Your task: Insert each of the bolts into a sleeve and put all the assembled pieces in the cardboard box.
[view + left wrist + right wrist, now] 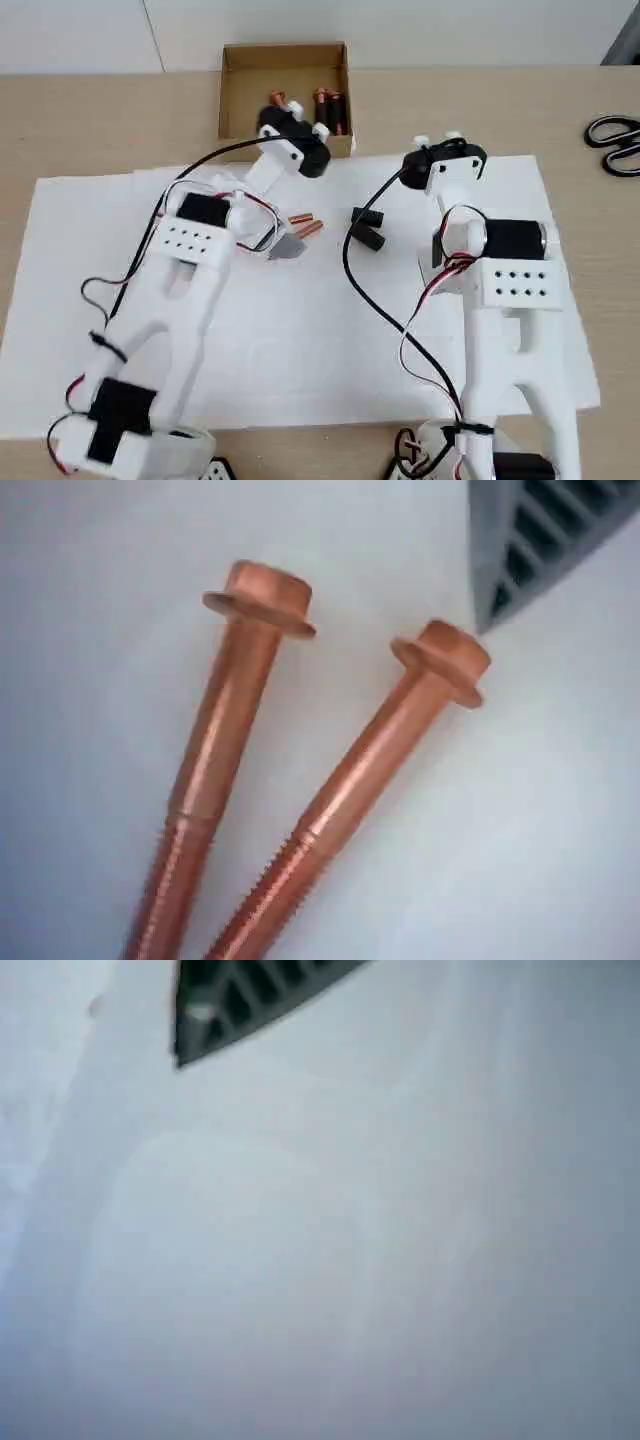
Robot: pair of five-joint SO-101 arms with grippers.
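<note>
Two copper bolts (305, 223) lie side by side on the white sheet (300, 340); in the left wrist view the bolts (240, 730) appear very close, heads away from the threads. My left gripper (286, 246) hangs low just beside them, and its grey ribbed tip (520, 540) is next to one bolt head. Two black sleeves (368, 227) lie to the right of the bolts. My right gripper (437, 250) is down over bare sheet right of the sleeves, its dark tip (250, 1000) above the paper. The cardboard box (240, 90) at the back holds assembled pieces (330, 108).
Black scissors (615, 143) lie on the wooden table at the far right. The right arm's black cable loops over the sheet between the bolts and the sleeves. The near part of the sheet is bare.
</note>
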